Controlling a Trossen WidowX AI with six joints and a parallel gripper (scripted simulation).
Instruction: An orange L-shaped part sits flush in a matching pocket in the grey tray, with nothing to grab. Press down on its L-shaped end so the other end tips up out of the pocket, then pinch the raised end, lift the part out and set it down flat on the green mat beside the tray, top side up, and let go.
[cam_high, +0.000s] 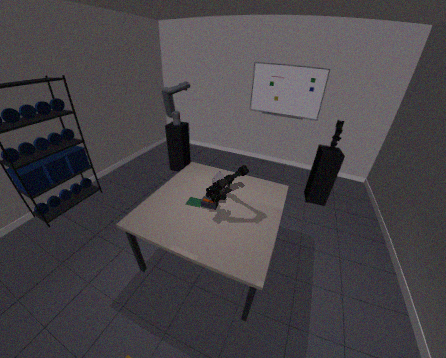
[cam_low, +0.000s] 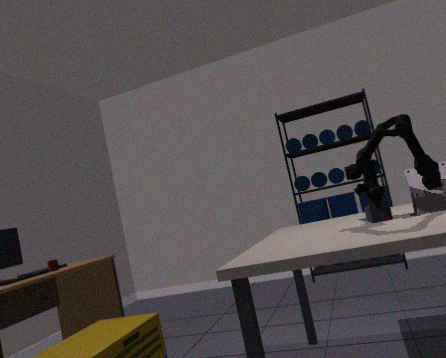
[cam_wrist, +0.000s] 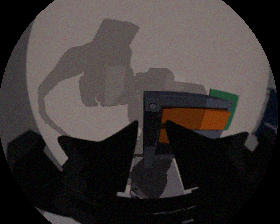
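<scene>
Orange part (cam_high: 207, 201) (cam_wrist: 190, 119) beneath parted gripper (cam_high: 210, 194) (cam_low: 378, 202) (cam_wrist: 151, 123).

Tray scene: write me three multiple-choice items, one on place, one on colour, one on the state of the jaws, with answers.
1. Where is the part?
A) on the mat
B) in the tray's pocket
C) on the floor

2. What colour is the mat?
A) green
B) yellow
C) red

3. How do the jaws stand?
A) shut on the part
B) shut on the mat
C) parted, holding nothing

Answers:
1 B: the wrist view shows the part within the walls of the tray.
2 A: the mat beside the tray is green.
3 C: a gap shows between the jaws' tips.
</scene>
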